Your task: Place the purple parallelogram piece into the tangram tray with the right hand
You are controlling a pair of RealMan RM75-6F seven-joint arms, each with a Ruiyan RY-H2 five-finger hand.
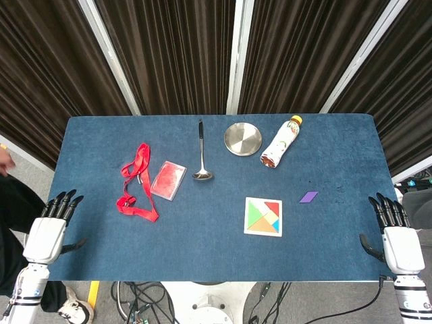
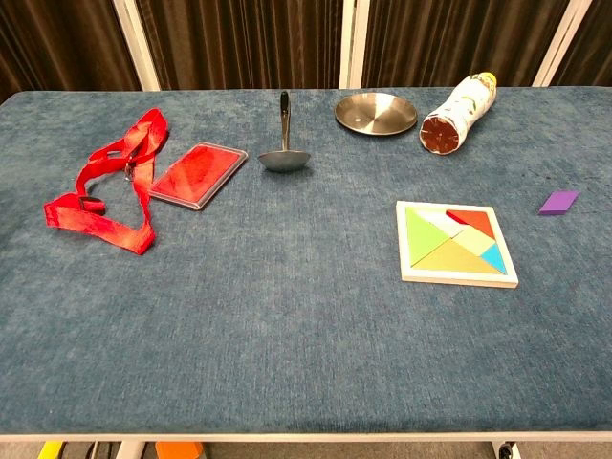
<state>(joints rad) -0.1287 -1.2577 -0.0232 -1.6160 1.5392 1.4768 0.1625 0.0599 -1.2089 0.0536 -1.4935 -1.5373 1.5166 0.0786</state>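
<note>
A small purple parallelogram piece [image 1: 308, 197] [image 2: 558, 202] lies flat on the blue table, just right of the tangram tray [image 1: 264, 231] [image 2: 458, 279]. The square white-rimmed tray holds several coloured pieces. My right hand [image 1: 392, 229] hovers at the table's right front corner, fingers spread and holding nothing, well right of the purple piece. My left hand [image 1: 52, 223] is at the left front corner, fingers also spread and empty. Neither hand shows in the chest view.
A red lanyard [image 1: 134, 187] [image 2: 100, 185] with a red card holder [image 1: 168, 180] [image 2: 198, 174] lies at the left. A ladle [image 1: 201, 157] [image 2: 284, 143], a steel plate [image 1: 243, 139] [image 2: 376, 114] and a toppled bottle [image 1: 281, 142] [image 2: 460, 115] sit toward the back.
</note>
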